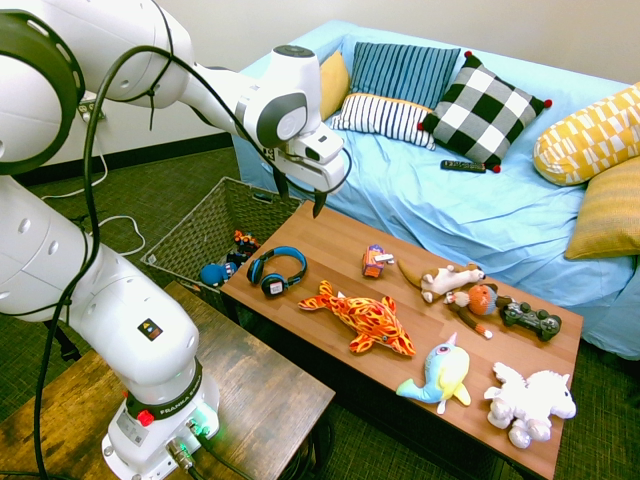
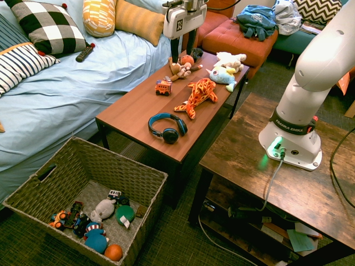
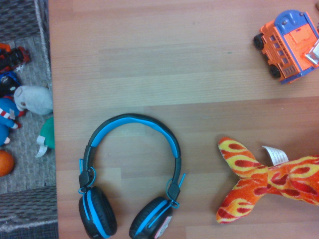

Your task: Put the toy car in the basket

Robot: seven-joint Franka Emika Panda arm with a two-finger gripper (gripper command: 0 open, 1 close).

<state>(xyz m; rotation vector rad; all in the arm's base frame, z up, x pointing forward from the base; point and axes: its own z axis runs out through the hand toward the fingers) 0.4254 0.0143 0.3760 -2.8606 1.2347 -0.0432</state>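
basket (image 2: 138, 185): sits on the floor against one short end of the surface, already holding several small toys; a release made too early or off to the side would likely drop the car on the rim or the floor.
surface (image 2: 133, 113): long wooden top crowded with toys, so a descent that drifts could shove a neighbour.
plush fish (image 1: 362, 318): lies near the car, its tail toward the headphones; a wide claw coming down off-centre could catch it.
headphones (image 3: 130, 179): lie between the car and the basket end; a low carry might snag the band.
claw (image 1: 302, 195): empty, jaws spread wide, pointing down, hanging high above the surface.
toy car (image 1: 376, 261): stands on the surface, apart from the fish; it may roll or twist away if pinched unevenly.
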